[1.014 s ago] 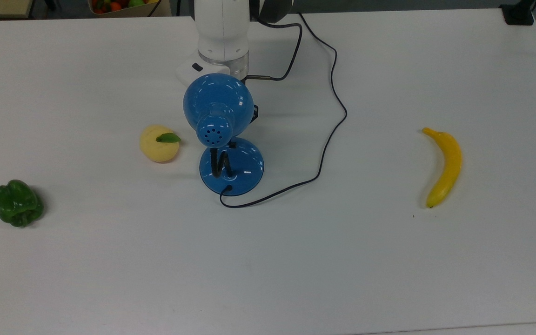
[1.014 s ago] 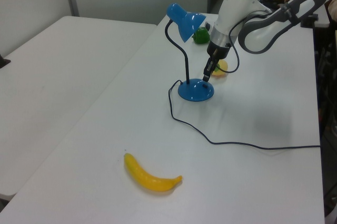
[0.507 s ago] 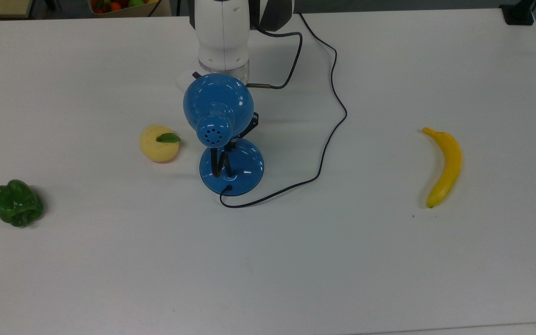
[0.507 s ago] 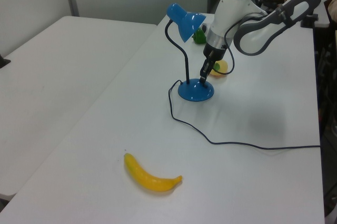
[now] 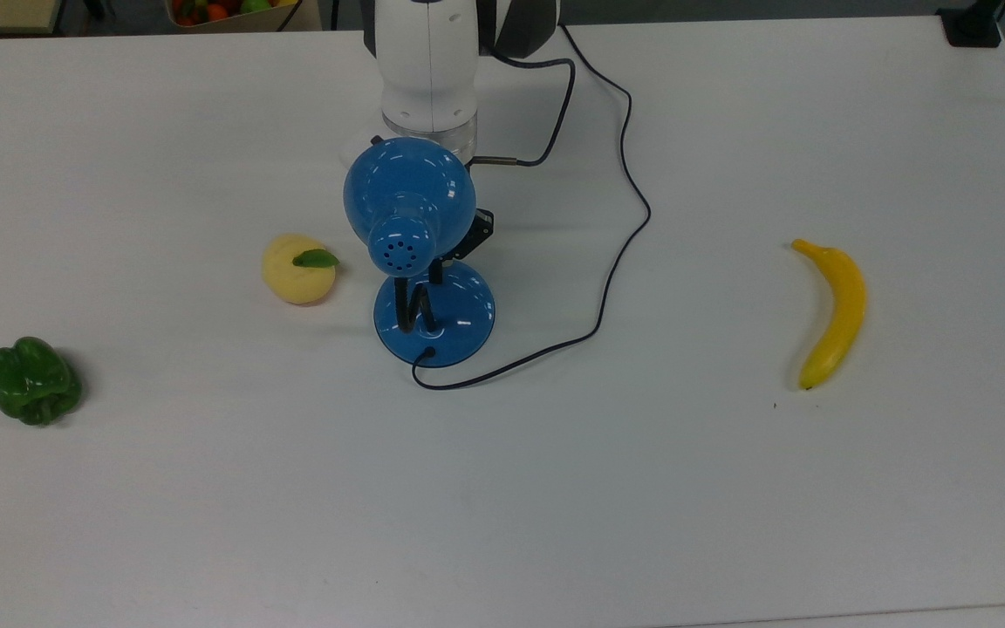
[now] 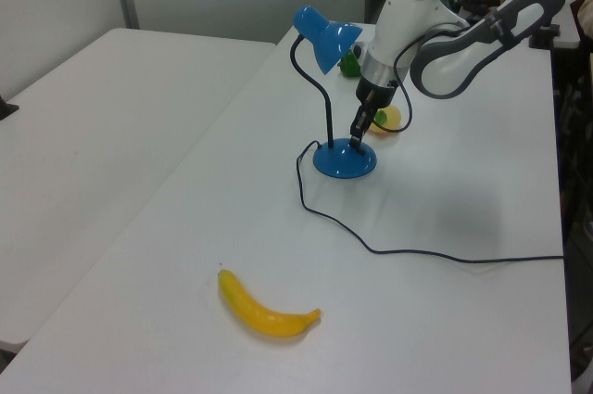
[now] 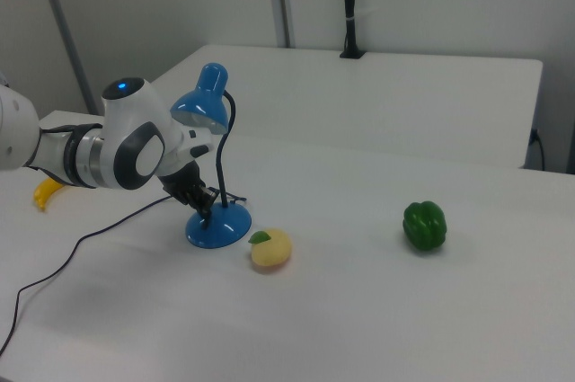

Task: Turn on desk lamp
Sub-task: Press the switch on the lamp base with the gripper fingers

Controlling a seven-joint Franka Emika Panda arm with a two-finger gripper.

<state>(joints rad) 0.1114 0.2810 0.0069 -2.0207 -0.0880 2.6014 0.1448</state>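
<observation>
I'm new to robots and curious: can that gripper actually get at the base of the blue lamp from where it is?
Probably yes. The gripper is already down at the rim of the desk lamp base, below the shade, with nothing between them.

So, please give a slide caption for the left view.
Gripper tip at the desk lamp base; banana lies nearer the camera.

Top view: desk lamp (image 5: 409, 201) shade hides most of the gripper (image 5: 446, 262). Arm (image 5: 428, 61) cut off at the top edge. Switch too small to make out. Crate of produce (image 5: 223, 10) cropped at the top edge.
</observation>
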